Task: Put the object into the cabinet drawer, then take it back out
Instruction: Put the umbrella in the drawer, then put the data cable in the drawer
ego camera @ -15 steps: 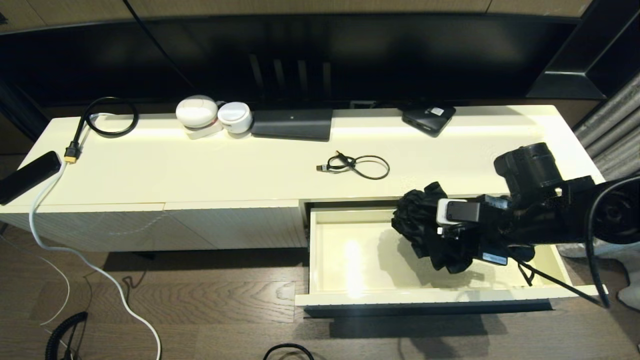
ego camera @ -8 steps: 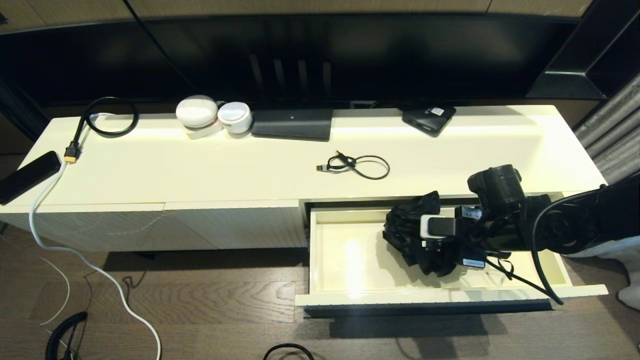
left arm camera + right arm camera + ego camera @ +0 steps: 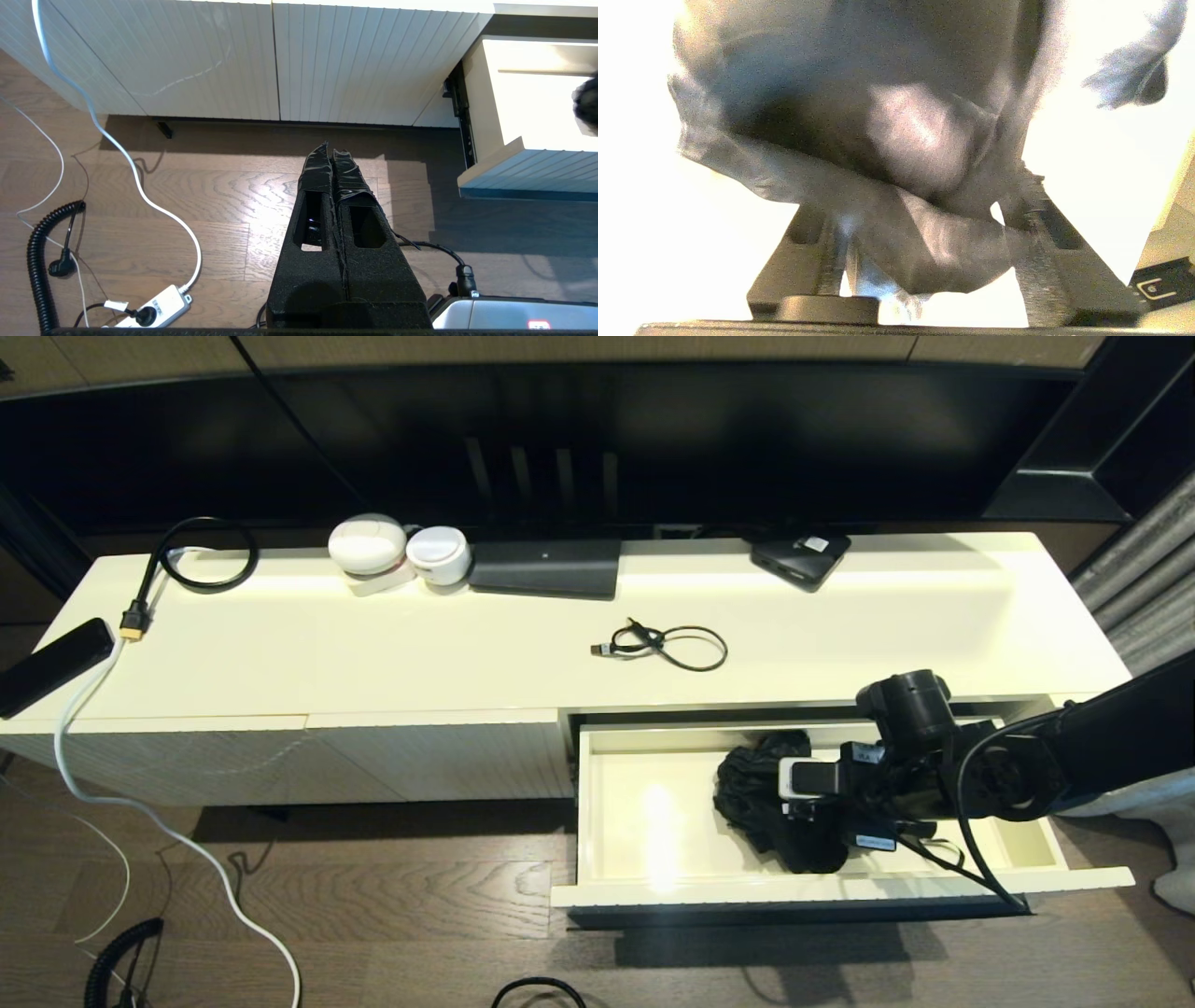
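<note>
The cabinet drawer (image 3: 653, 892) is pulled out at the lower right, its cream inside showing. A crumpled black cloth bundle (image 3: 747, 782) rests low inside it, near the middle. My right gripper (image 3: 764, 800) reaches into the drawer from the right. In the right wrist view its fingers (image 3: 1045, 233) stand well apart with the bundle (image 3: 878, 93) filling the gap, and the tips are buried in the fabric. My left gripper (image 3: 331, 150) is shut on nothing over the wooden floor, left of the drawer's ribbed front (image 3: 537, 169).
On the cabinet top lie a small coiled cable (image 3: 667, 647), a flat black box (image 3: 546, 567), two white round devices (image 3: 369, 546), a black gadget (image 3: 801, 557) and a remote (image 3: 51, 665). White cord (image 3: 140, 186) and a power strip (image 3: 152, 308) lie on the floor.
My right arm has come down and slightly left with the black bundle, from above the drawer's rim to low inside it. The bundle now sits flatter. Left arm unmoved.
</note>
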